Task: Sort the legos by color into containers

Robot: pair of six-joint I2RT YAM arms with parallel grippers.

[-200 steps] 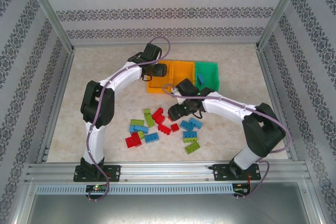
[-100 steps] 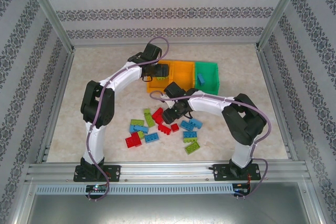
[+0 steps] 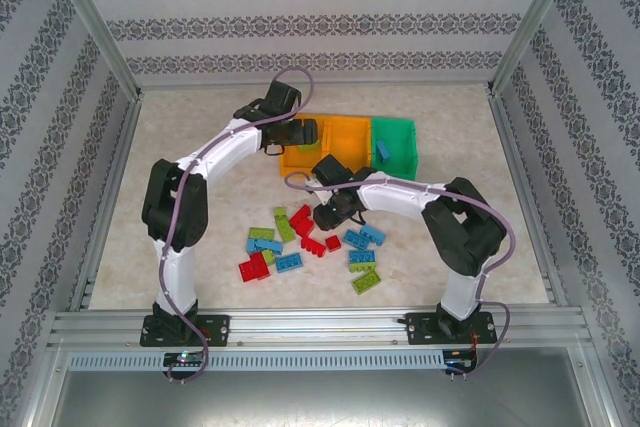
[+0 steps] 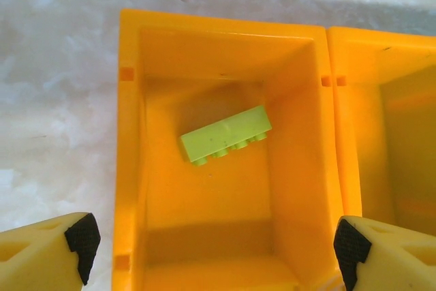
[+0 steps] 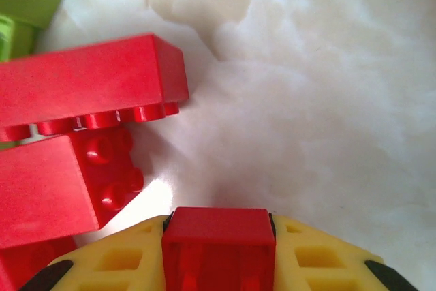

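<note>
Your left fingers are spread wide above the left orange bin, upper centre of the top view, where a lime brick lies tilted inside. Your right fingers pinch a red brick over the table, beside the loose legos at centre.

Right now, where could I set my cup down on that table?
The table is bare on the far left, between the side rail and the left arm, and right of the green bin. The middle is crowded: the lego pile lies there, with the right fingers closed on a red brick.
</note>
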